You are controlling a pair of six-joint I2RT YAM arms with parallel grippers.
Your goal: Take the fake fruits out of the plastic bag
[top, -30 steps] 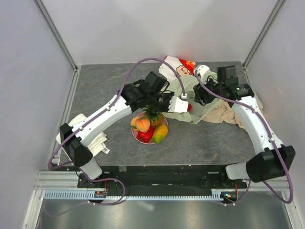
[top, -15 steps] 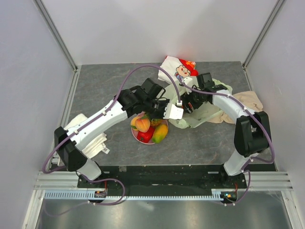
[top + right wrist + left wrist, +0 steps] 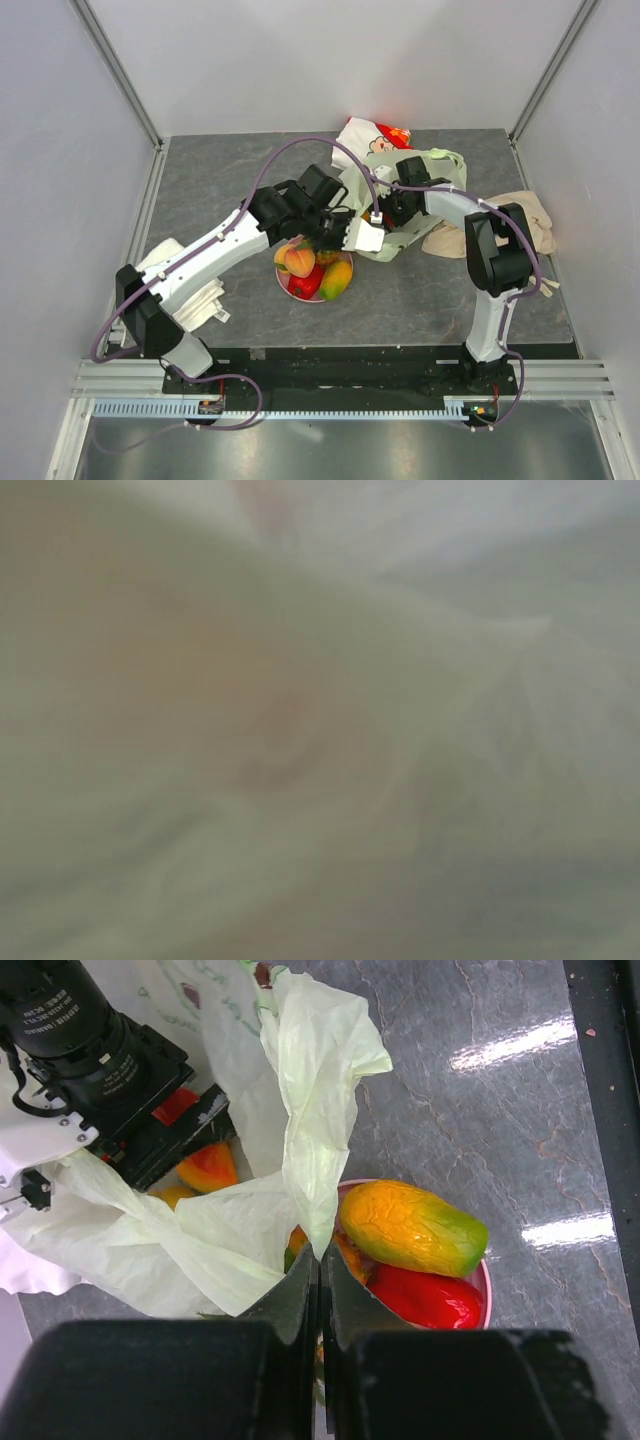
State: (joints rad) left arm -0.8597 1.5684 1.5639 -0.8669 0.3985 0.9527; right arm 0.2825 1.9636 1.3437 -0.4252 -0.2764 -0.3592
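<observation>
Only blurred plastic bag (image 3: 320, 720) fills the right wrist view.

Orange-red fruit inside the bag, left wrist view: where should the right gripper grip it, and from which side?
Likely across the orange-red fruit's rounded middle, entering through the mouth of the plastic bag, whose edge the left gripper pinches up; film covers its other sides.

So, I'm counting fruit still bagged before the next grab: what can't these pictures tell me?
Right gripper: top view, buried in the plastic bag; right wrist view is only blurred film, but the gripper is open.
Fruit in the bag: left wrist view shows orange-red pieces; film and the right arm hide how many.
</observation>
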